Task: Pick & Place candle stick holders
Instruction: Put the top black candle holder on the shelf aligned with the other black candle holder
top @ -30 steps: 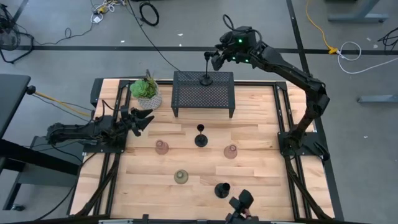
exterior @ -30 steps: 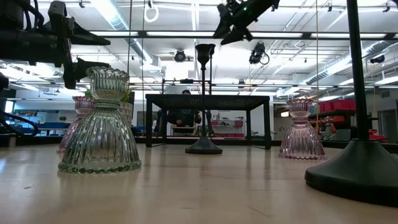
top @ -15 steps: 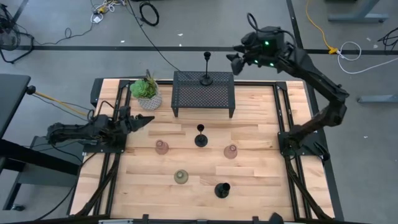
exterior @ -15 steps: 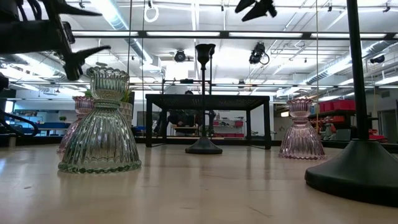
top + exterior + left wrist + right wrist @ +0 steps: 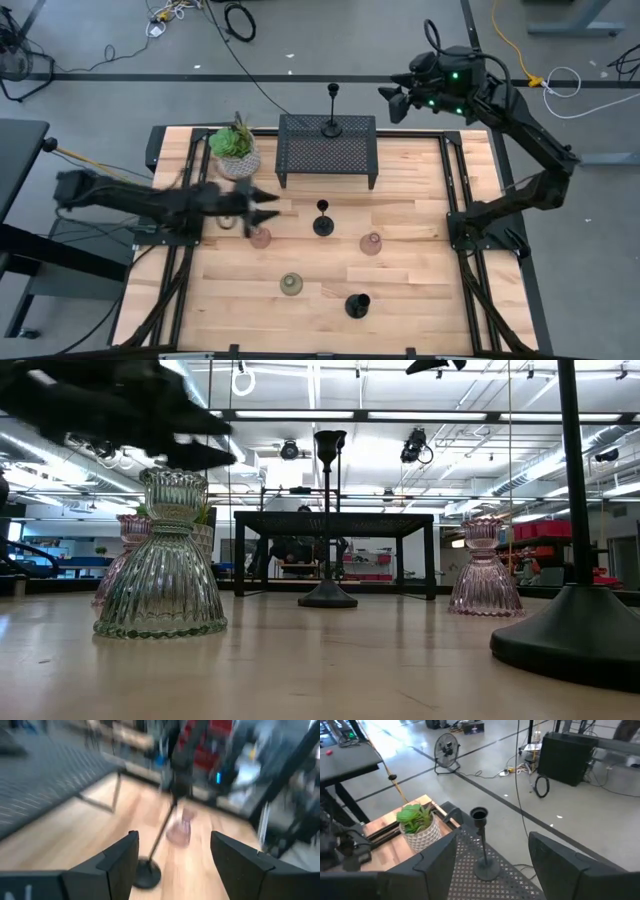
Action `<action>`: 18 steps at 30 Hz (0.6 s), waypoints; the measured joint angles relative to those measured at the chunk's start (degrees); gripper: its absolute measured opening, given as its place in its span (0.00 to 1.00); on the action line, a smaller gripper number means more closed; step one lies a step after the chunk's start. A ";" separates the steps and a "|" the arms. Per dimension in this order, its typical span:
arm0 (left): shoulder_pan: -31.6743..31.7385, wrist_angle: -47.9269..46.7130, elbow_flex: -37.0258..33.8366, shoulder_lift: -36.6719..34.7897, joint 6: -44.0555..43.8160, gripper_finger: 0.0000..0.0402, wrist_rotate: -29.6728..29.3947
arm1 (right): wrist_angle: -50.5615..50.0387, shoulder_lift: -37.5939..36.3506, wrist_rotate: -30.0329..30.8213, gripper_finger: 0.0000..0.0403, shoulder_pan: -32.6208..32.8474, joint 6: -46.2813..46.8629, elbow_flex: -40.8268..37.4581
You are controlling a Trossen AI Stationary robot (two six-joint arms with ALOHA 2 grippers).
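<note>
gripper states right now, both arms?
Left gripper: open, empty, out over the table near the pinkish glass cup.
Right gripper: open, empty, raised off beside the black mesh rack.

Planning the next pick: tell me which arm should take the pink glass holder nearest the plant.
Left. Its open gripper hovers right beside that pink holder; the right gripper is open, beyond the rack.

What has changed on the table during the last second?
The left gripper has swung out from the table's left edge toward the pink glass holder, fingers open. The right gripper has drawn back from the black stem on the mesh rack, open and empty. All six holders stayed in place.
</note>
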 joint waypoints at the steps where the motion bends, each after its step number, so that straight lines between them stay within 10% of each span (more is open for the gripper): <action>1: 0.00 0.07 2.41 4.65 0.39 0.61 0.59 | -0.02 -0.07 0.06 0.62 0.00 -0.01 0.00; 6: 0.08 0.88 12.86 21.67 2.34 0.59 3.90 | -0.69 -0.13 -1.95 0.62 0.00 -0.15 -0.02; 18: 1.51 4.10 22.67 35.85 6.32 0.59 5.30 | -1.91 -0.13 -2.05 0.62 0.00 -6.03 -0.02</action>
